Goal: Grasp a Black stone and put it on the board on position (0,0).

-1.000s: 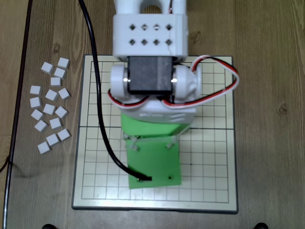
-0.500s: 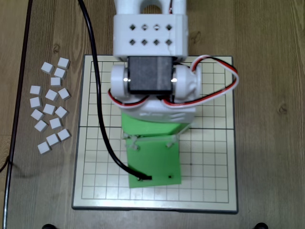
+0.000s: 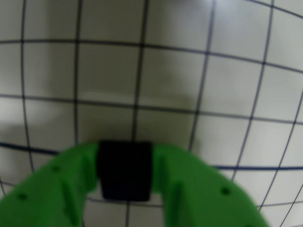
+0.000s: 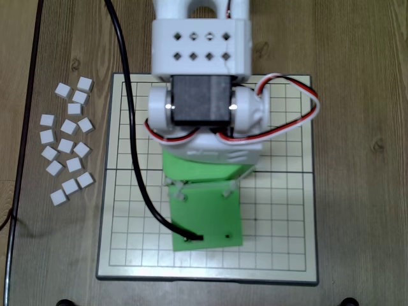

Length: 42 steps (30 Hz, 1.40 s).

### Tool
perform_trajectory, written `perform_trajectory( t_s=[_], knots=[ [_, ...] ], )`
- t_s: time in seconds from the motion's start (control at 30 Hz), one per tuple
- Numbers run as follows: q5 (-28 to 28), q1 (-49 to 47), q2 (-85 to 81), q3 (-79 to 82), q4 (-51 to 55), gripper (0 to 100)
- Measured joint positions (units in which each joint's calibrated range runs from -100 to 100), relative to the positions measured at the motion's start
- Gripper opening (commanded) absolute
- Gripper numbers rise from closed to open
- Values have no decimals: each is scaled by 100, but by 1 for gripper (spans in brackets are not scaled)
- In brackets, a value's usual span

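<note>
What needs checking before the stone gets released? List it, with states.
1. Black stone sits between the gripper fingers: ok.
2. Gripper over the board, not the wooden table: ok.
3. Stone over the centre intersection: cannot tell, the arm hides it in the overhead view.
4. Stone touching the board surface: cannot tell, the wrist view is blurred.
5. White stones lie off the board to its left in the overhead view, away from the drop: ok.

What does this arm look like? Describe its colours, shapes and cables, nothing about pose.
The gripper has bright green plastic fingers with small round holes. In the overhead view the arm is white plastic, with diamond-shaped cut-outs in one block and a black servo. Red, white and black wires loop beside it, and a thick black cable runs to the green wrist part.
</note>
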Motion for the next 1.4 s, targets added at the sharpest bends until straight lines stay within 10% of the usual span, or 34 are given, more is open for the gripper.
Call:
perform_trajectory(
  t_s=[0.6,1.4],
  knots=[
    [-98,-11,0,-2164,2094,13],
    [-44,-97,0,-2164,1936,12]
  ],
)
